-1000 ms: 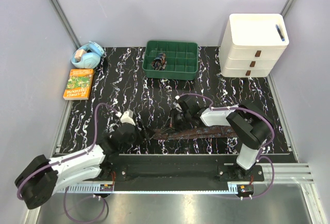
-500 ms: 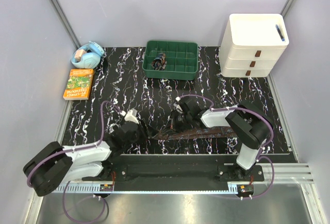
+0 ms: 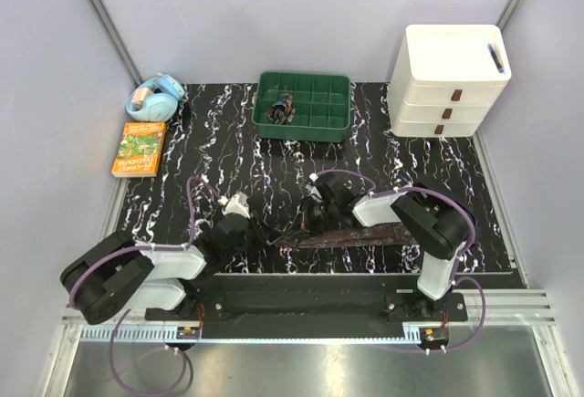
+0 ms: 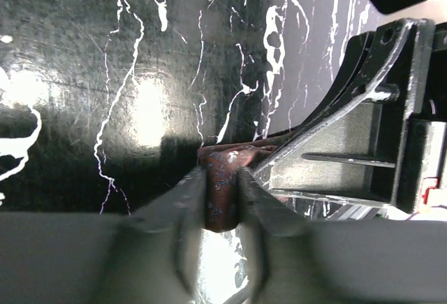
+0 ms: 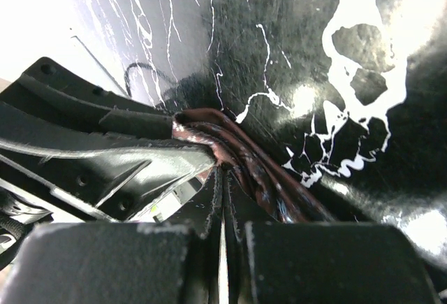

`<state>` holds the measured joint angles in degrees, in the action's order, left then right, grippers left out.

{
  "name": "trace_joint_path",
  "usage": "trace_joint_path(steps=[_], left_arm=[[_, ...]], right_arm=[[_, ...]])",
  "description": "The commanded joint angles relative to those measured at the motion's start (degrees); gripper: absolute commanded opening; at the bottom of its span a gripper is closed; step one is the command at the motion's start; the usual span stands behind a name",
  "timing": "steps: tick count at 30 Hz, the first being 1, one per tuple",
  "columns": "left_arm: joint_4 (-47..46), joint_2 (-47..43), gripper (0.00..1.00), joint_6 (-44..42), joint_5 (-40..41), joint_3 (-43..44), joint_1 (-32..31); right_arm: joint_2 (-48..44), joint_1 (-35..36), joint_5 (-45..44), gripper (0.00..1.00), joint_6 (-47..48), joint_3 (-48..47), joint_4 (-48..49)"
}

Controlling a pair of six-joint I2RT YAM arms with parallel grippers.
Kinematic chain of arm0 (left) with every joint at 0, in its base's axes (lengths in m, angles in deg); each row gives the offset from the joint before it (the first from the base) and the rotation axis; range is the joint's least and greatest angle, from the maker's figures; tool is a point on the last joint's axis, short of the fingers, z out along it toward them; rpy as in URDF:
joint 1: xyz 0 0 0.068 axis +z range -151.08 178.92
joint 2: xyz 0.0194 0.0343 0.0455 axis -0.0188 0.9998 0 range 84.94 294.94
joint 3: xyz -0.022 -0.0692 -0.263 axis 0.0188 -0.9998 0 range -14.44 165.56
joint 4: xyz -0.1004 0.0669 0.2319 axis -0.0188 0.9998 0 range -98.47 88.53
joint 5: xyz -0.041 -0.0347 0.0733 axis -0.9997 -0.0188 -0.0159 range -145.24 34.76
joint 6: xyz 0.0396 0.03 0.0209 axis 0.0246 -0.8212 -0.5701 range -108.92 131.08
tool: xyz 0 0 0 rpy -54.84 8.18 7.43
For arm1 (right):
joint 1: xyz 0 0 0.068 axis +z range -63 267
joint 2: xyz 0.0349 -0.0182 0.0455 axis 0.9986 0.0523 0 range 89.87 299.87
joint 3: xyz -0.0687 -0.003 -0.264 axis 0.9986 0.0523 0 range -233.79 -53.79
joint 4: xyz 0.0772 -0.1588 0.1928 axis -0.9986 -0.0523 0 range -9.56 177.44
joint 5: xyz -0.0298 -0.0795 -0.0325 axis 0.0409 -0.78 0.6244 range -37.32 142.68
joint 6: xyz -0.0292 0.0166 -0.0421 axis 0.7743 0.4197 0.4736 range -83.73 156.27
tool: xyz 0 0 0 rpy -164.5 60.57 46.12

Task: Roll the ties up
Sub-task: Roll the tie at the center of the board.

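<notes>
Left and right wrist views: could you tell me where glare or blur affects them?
Left wrist view: near fingers blurred, tie between them sharper, glare patch on the table. Right wrist view: table blown out white at the top left corner, fingers out of focus.

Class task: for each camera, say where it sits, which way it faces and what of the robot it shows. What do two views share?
Top external: above and behind the bases, looking down on the table; both arms, left tool, right tool and tie show.
Left wrist: on the left arm, looking along its tool, which pinches the tie's end.
Right wrist: on the right arm, looking along its shut tool at that cloth.
Shared: both wrist views show the tie.
</notes>
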<state>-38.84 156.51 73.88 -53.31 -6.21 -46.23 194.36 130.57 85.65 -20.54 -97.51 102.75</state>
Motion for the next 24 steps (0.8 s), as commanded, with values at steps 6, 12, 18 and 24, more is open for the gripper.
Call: trace_joint_path(steps=[6,12,18,24], left_arm=[[7.24,3.40,0.00,-4.35,-3.52,3.98,-0.12],[27.70,-4.06,0.00,-7.96,4.99,9.43,-0.12],[50.90,-12.15,0.00,-12.97,14.75,17.59,-0.12],[60.94,-15.06,0.00,-18.76,21.35,23.13,-0.12]], right_arm=[[1.86,0.37,-0.36,0.00,1.18,0.13,0.95],[-1.38,0.46,-0.98,0.21,3.38,-3.20,-5.27],[-6.66,-0.15,-4.14,0.24,5.66,-5.85,-12.14],[-10.53,-1.21,-5.11,0.24,5.84,-4.44,-13.73]])
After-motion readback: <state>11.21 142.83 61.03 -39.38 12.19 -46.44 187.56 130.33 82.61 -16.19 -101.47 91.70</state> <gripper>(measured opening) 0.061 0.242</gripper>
